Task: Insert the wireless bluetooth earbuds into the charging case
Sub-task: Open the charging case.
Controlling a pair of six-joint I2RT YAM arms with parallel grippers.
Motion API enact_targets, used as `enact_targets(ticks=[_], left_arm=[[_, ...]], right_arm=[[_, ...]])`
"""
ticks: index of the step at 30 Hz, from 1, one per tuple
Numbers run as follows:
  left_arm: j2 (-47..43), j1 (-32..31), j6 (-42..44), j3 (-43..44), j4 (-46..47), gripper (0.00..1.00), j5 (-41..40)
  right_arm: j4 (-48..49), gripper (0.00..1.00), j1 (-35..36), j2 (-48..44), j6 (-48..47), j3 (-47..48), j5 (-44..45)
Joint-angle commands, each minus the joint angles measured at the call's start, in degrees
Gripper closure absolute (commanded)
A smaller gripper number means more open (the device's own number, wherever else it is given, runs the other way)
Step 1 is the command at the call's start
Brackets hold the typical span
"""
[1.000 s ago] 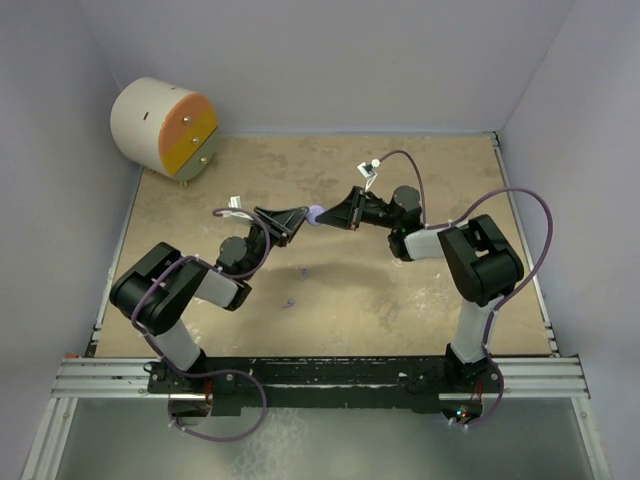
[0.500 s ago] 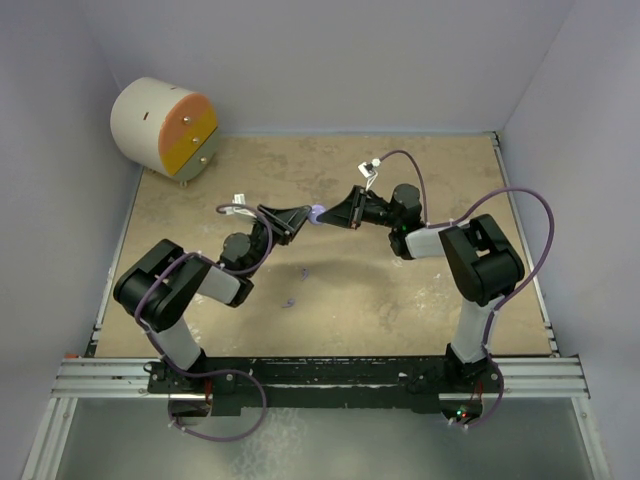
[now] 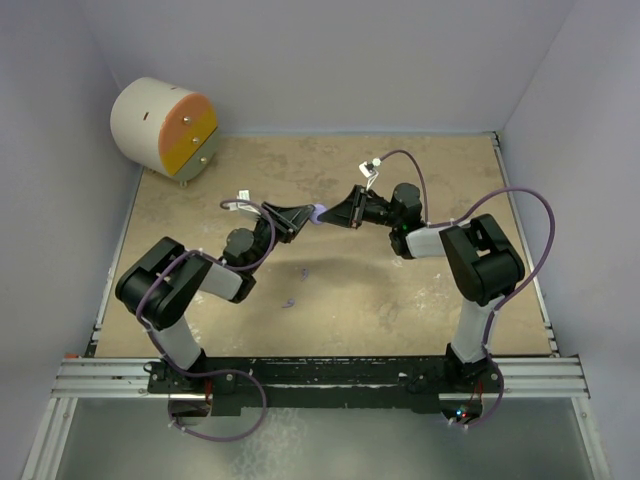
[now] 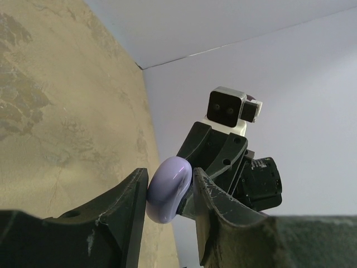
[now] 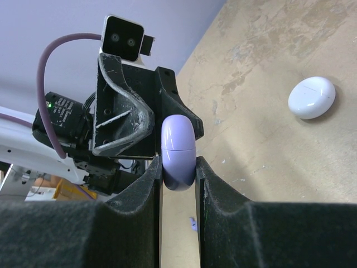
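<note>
A lilac charging case hangs in the air above mid-table, closed, between both grippers. My right gripper is shut on its flat sides, seen in the right wrist view with the case seam level. My left gripper reaches in from the left, and in the left wrist view its fingers are closing on both sides of the case. Two lilac earbuds lie on the table below; one shows in the right wrist view. A white case lies on the table. The whitish earbuds are out of view.
A cream cylinder with orange and yellow drawer fronts stands at the back left corner. Pale walls close in the tan table on three sides. The arms' metal rail runs along the near edge.
My left gripper has moved slightly right at the case and closed a little round it. The right gripper has stayed holding the case in place.
</note>
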Motion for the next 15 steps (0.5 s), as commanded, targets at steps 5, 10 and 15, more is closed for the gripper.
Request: enact_targets(ticks=[5, 10, 15], left_arm=[[-0.23, -0.85, 0.49, 4.22, 7.45, 0.66, 6.01], [-0.08, -0.85, 0.58, 4.48, 7.9, 0.72, 6.38], [-0.23, -0.85, 0.63, 4.34, 8.18, 0.89, 6.77]], right_arm=[[-1.13, 0.99, 1.04, 0.45, -1.22, 1.57, -1.14], [-0.79, 0.99, 1.04, 0.71, -0.99, 1.56, -1.59], [-0.27, 0.99, 1.01, 1.01, -1.03, 1.51, -2.8]])
